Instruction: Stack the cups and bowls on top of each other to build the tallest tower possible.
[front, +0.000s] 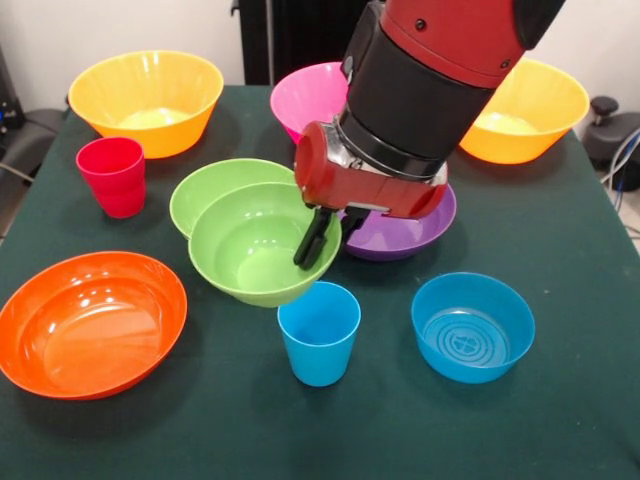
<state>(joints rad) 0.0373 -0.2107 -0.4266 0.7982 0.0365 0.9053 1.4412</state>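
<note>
Blue cup (319, 333) — green bowl (258, 243) behind

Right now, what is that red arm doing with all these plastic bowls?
The arm's end effector is clamped on the rim of a lime green bowl, which looks lifted and tilted, overlapping a second green bowl behind it. Everything else sits apart on the green table: a sky blue cup, a small blue bowl, an orange bowl, a red cup, a purple bowl, a pink bowl and two yellow-orange bowls. No tower stands yet.
</note>
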